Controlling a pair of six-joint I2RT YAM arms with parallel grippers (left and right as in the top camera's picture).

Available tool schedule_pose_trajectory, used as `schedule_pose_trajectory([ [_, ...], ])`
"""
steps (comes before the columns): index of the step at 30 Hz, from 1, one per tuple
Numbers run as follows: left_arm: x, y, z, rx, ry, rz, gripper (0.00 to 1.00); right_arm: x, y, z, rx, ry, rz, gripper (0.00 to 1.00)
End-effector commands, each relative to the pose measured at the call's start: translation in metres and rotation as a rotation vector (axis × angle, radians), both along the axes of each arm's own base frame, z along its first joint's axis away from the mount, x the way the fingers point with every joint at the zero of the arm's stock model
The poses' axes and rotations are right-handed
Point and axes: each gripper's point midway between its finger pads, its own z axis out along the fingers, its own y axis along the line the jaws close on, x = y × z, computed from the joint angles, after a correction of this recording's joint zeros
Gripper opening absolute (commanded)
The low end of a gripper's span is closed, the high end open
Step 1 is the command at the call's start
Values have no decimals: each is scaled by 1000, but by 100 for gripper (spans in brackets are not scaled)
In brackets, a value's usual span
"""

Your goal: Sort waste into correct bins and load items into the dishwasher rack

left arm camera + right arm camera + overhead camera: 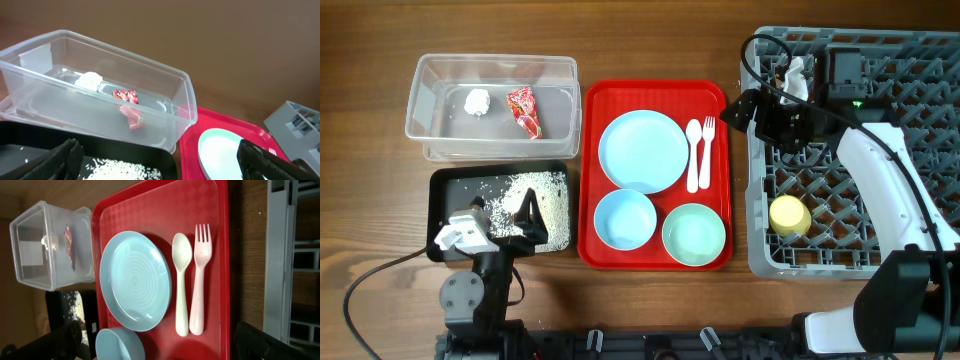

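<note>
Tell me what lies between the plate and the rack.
The spoon and the fork, side by side on the red tray, then a bare strip of table; the overhead view shows it.

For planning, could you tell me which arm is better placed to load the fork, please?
Probably right: the right end effector hangs by the fork and rack; the left end effector is over the black tray.

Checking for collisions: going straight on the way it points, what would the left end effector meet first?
Most likely the near wall of the clear tub, just beyond the black tray; depth is hard to judge.
</note>
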Motion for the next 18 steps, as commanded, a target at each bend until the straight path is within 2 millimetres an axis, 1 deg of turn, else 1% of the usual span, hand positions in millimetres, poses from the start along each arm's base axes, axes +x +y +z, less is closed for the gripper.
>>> schedule_pose_trajectory([
  [1, 4, -2, -12, 10, -15, -19, 100, 1, 0, -4, 9, 11, -2, 100],
  [4, 7, -2, -11, 12, -53, -19, 100, 1, 0, -4, 10, 11, -1, 100],
  [18, 7, -1, -11, 12, -52, -13, 100, 1, 0, -4, 10, 11, -1, 100],
])
